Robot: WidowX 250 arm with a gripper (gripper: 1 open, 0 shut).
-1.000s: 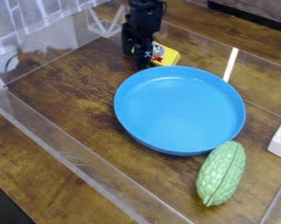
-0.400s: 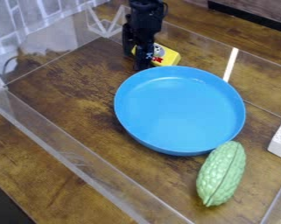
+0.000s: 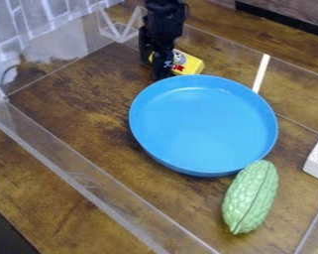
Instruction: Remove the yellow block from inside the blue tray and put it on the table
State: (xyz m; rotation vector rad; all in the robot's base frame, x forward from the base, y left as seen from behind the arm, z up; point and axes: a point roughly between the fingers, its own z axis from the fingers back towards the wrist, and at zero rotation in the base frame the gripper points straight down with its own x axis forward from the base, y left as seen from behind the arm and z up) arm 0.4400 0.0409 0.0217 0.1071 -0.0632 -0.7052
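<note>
The yellow block (image 3: 188,65) lies flat on the table (image 3: 68,109), just beyond the far-left rim of the blue tray (image 3: 204,123) and outside it. A bit of its picture shows on top. My black gripper (image 3: 158,62) stands upright over the block's left end, its jaws open and its fingertips down at the block. The arm hides the block's left part, and I cannot tell whether the fingers touch it. Nothing lies in the tray.
A bumpy green gourd-shaped vegetable (image 3: 250,195) lies on the table against the tray's near-right rim. A white object (image 3: 317,157) sits at the right edge. A clear plastic wall (image 3: 68,169) runs along the left and front of the table.
</note>
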